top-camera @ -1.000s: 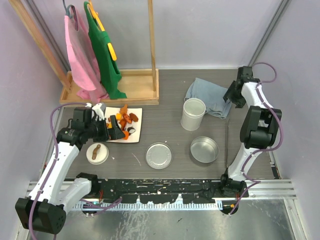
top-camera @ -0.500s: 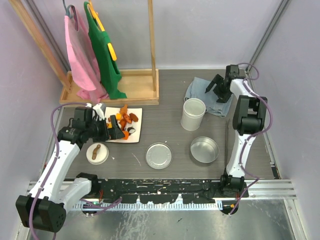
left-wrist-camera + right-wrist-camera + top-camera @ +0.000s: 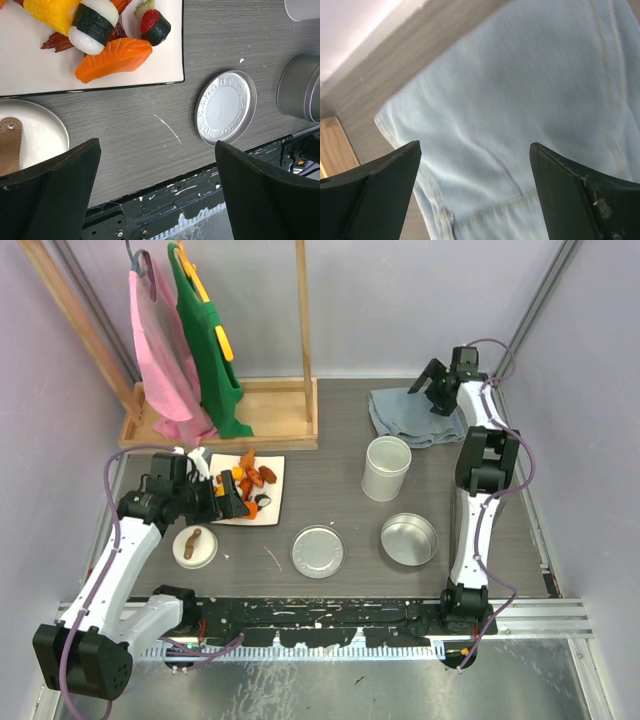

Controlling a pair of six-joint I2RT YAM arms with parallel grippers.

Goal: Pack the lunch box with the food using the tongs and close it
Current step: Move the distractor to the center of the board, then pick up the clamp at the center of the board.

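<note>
Food pieces [image 3: 114, 59], orange, brown, red and black-and-white, lie on your white square plate [image 3: 30, 75]. Your left gripper [image 3: 156, 145] hovers beside it, jaws wide and empty. Your right gripper [image 3: 475, 146], jaws spread and empty, hangs over the light blue cloth [image 3: 520, 90] behind the white cylindrical tub [image 3: 387, 468].

Grey wood-grain table [image 3: 330, 455]. At 9 o'clock: white plate [image 3: 272, 508] with orange, brown, red and black-and-white food [image 3: 114, 56]; white lid [image 3: 204, 555], brown handle [image 3: 194, 537]. Centre: silver steel lid [image 3: 225, 107] ringed with embossed lettering, silver tin [image 3: 408, 539], white tub [image 3: 386, 468]. At 1 o'clock: pale blue cloth [image 3: 520, 100]. At 11 o'clock: pink garment [image 3: 160, 350], green garment [image 3: 205, 350].
</note>
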